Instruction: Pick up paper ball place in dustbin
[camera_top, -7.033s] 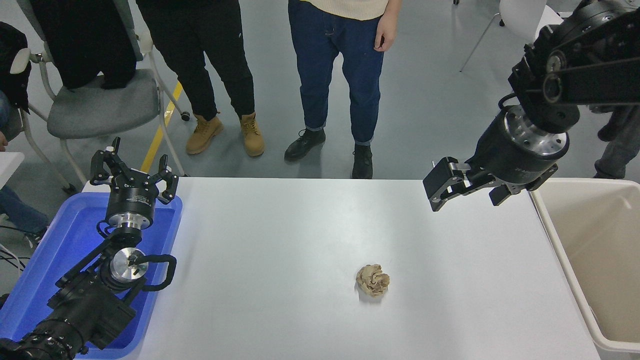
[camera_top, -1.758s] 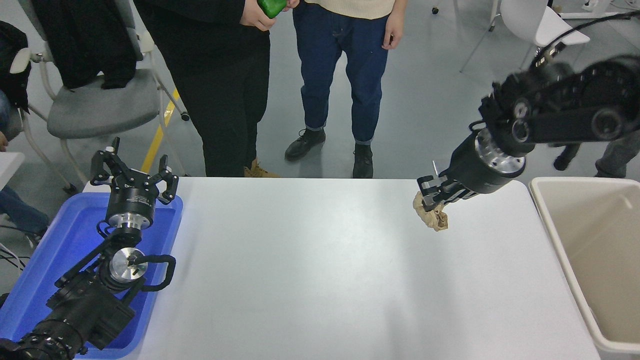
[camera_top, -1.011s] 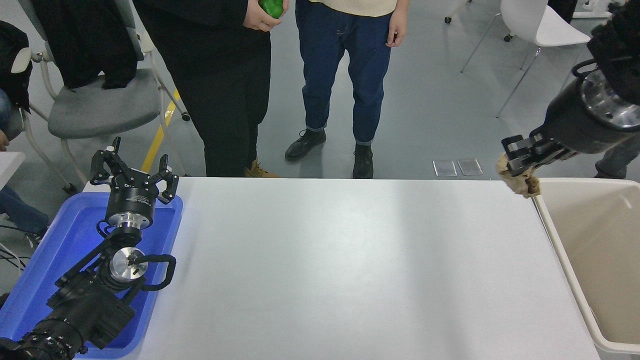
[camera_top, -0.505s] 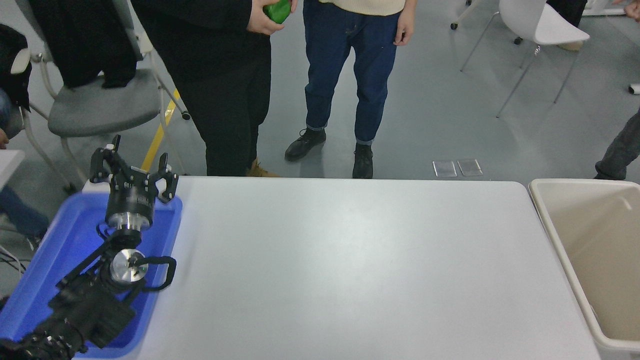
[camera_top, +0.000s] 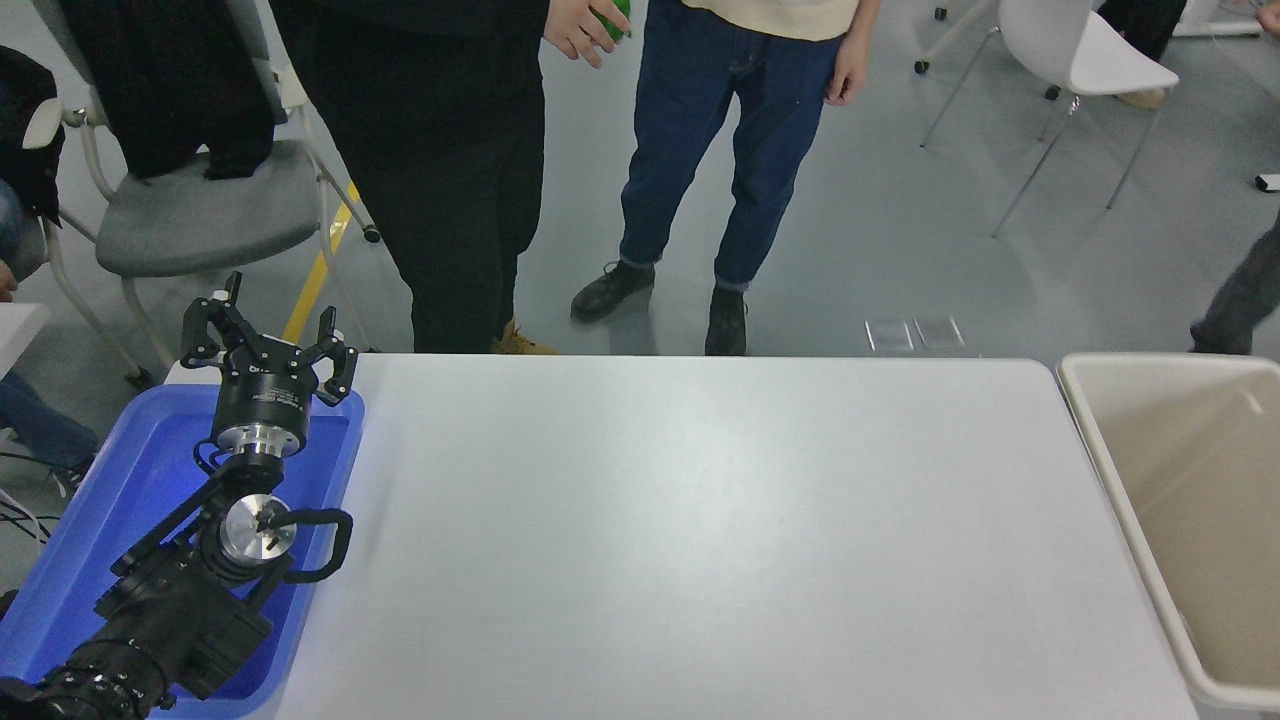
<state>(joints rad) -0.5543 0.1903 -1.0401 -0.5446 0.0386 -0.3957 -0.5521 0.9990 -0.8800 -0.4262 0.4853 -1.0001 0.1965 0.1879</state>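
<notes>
In the head view, the left gripper (camera_top: 268, 338) is sitting parked over the blue tray (camera_top: 100, 480) at the lower left, its fingers (camera_top: 199, 330) spreading wide and holding nothing. The dustbin (camera_top: 1090, 440) is standing against the white table (camera_top: 700, 520)'s right edge; the paper ball is showing nowhere. Two people are standing at the far side, one hand (camera_top: 580, 25) gripping something green.

The dustbin (camera_top: 1085, 440) at the right of the frame is cut off by the right edge, so its right side stays out of sight. The left arm's base runs off the lower left corner, and it covers part of the blue tray (camera_top: 120, 470). Two people at the top are cut off above the waist. A green thing (camera_top: 618, 8) in one hand (camera_top: 580, 28) is mostly hidden.
</notes>
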